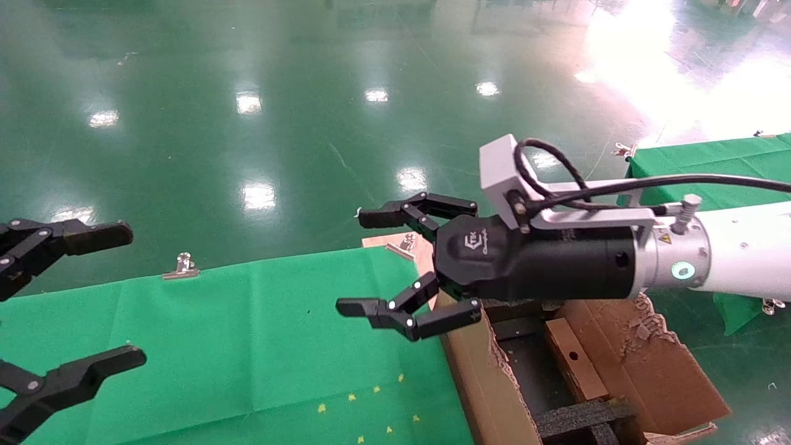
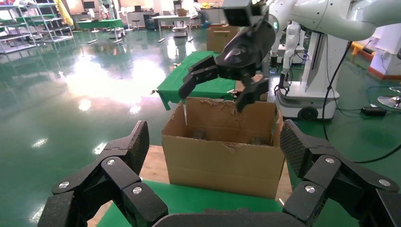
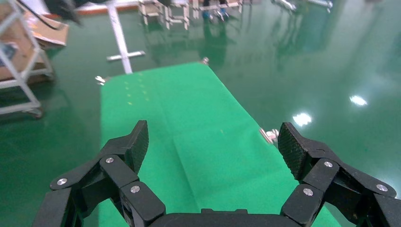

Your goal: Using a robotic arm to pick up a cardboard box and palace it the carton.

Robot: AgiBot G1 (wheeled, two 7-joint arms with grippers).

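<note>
One slim brown cardboard box (image 1: pixel 571 364), likely light and stiff, lay lower right inside the ragged carton (image 1: pixel 655 364), best pinched across its narrow sides by the spread, empty right pincer (image 1: pixel 395 269).

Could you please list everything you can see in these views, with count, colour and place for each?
cardboard box: one, brown, lying inside the carton.
carton: one, brown with ragged flaps, on the table's bare wooden end at the robot's right.
black foam inserts: black, inside the carton.
table: one, green cloth, before the robot.
metal clips: silver, on the table's far edge.
yellow marks: several, on the cloth.
right gripper: black, open, empty, above the carton's edge.
left gripper: black, open, at the left edge.
</note>
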